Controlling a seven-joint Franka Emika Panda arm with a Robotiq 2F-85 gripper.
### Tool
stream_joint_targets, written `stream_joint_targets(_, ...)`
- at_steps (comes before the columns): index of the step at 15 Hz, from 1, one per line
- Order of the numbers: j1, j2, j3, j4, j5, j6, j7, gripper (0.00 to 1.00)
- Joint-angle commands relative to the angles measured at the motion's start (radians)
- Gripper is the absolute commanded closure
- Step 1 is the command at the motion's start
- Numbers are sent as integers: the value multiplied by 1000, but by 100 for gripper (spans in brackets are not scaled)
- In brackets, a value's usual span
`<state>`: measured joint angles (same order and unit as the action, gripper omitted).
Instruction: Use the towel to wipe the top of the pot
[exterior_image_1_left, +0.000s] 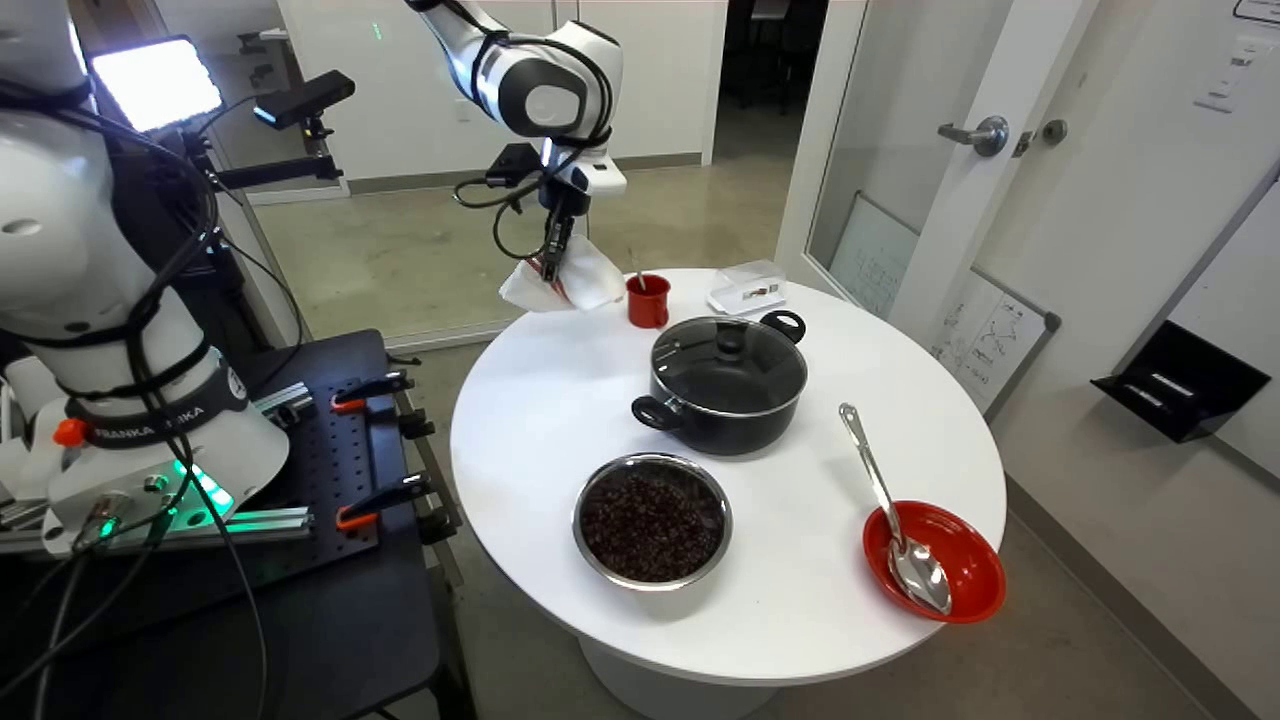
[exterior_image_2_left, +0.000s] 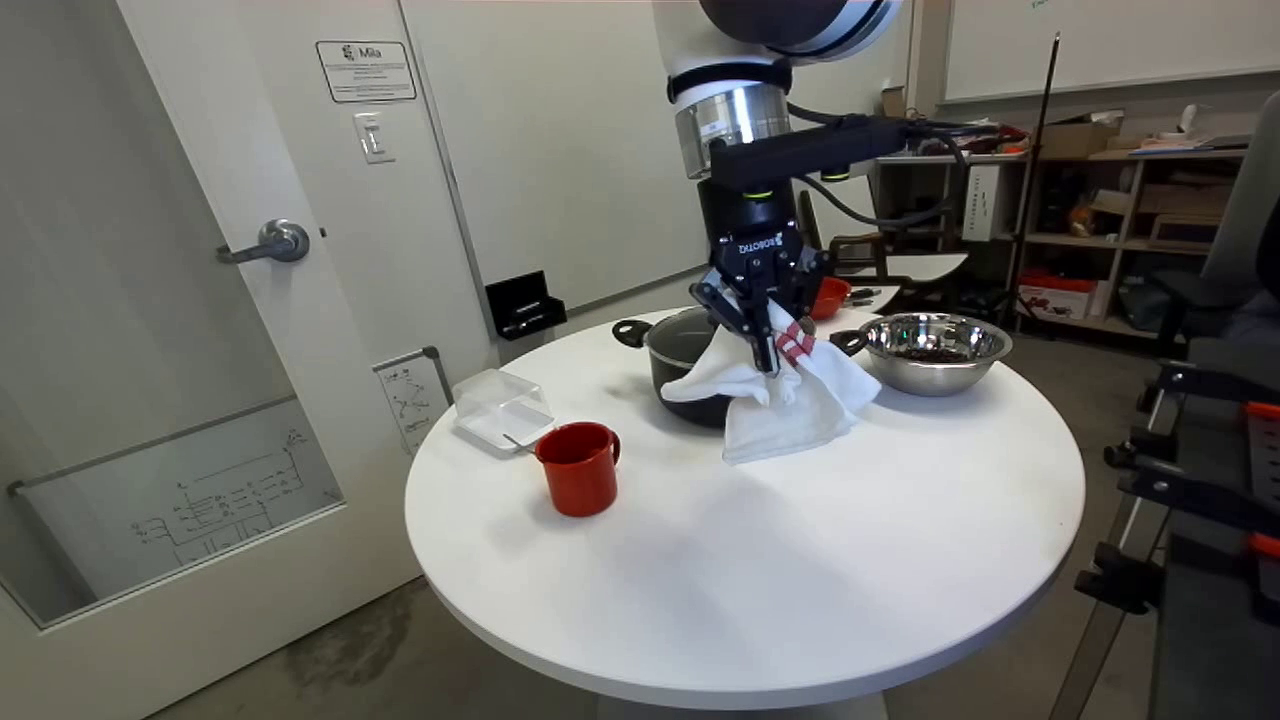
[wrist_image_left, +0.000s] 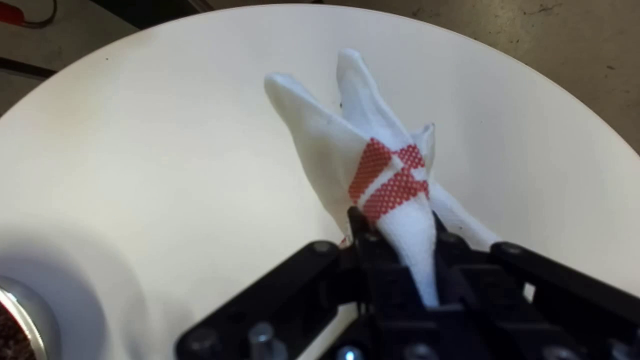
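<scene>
Towel (exterior_image_2_left: 805, 415) hangs pinched in the gripper (exterior_image_2_left: 768, 362), its loose ends fanning out below and to the sides. In the wrist view its long axis runs aslant, from low right to high left: two rounded ends point up and left, a shorter one stands nearly upright beside them, and another flap trails down to the right, partly hidden by the gripper. A red band (wrist_image_left: 392, 192) crosses it just ahead of the fingers (wrist_image_left: 367, 247). In an exterior view one corner (exterior_image_2_left: 695, 386) points left while the broader part drops down and to the right; whether its lowest edge touches the tabletop (exterior_image_2_left: 700, 600) I cannot tell. The gripper itself points down, its fingers drawn in on the towel, and a narrow fold runs back between them toward the palm; most of the towel lies beyond the fingertips. The pot (exterior_image_1_left: 735, 430) stands upright on the tabletop, apart from the towel, its lid (exterior_image_1_left: 700, 370) on and its two handles (exterior_image_1_left: 655, 410) setting its long axis from lower left to upper right in an exterior view. The mug (exterior_image_2_left: 583, 488) stands near the towel, with the box (exterior_image_2_left: 500, 392) near it. A steel bowl (exterior_image_2_left: 935, 378) of dark bits (exterior_image_1_left: 650, 530) sits near the pot, and farther off a red bowl (exterior_image_1_left: 978, 570) holds a spoon (exterior_image_1_left: 920, 575), the handle leaning out over the rim.
</scene>
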<state>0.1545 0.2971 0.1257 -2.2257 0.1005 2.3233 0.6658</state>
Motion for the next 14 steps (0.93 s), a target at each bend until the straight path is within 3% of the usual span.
stream_joint_targets(1,19,-1,-19,2,8,-3,-6,87)
stream_joint_targets(2,19,-1,-19,2,8,-3,-6,87)
stream_joint_targets(3,19,-1,-19,2,8,-3,-7,97)
stream_joint_targets(10,69,107,-11,0,7,88,-3,97)
stream_joint_targets(14,112,180,-38,5,-18,197,18,97)
